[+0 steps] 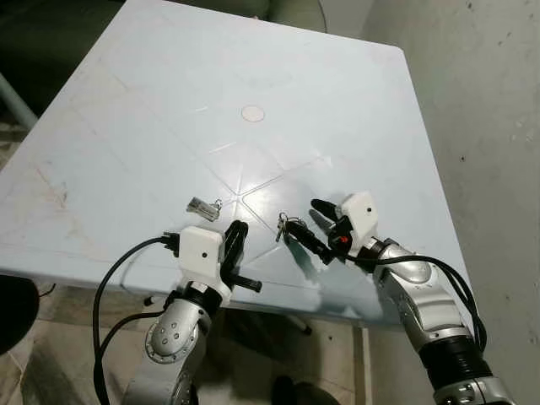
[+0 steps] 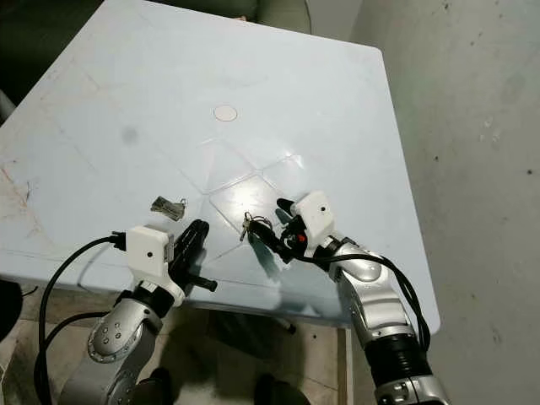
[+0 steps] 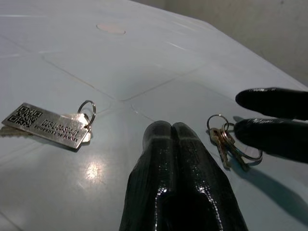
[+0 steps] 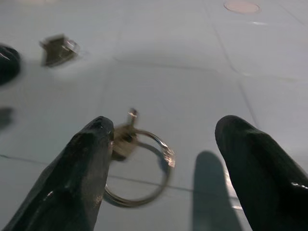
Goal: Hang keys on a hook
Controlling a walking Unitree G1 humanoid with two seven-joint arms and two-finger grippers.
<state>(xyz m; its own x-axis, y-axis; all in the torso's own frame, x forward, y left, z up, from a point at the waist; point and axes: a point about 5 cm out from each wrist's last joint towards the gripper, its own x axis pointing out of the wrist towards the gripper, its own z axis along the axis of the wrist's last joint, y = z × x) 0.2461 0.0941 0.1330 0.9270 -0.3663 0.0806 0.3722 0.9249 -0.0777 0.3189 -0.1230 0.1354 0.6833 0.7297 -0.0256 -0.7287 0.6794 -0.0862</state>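
Black fingers on my right gripper (image 1: 314,226) are spread apart, low over the pale blue table (image 1: 253,67), with the keys (image 4: 137,161) lying flat between the tips but hard against one finger: in the right wrist view the key ring sits at the base of that fingertip (image 4: 91,144), the other well clear. Bunch is skewed off centre, so my read is a small shift toward the ring before closing. Key blades point roughly toward the near table edge, ring end nearest the fingers. Left gripper (image 1: 234,236) has its fingers pressed together, hovering just off the near edge; keys lie off to its right, farther than from my right, so right arm is the obvious picker. A second item, a metal tag (image 3: 48,126) with a QR code on its own ring, lies on the table ahead of the left gripper, apart from the keys. Can't make out a hook anywhere.
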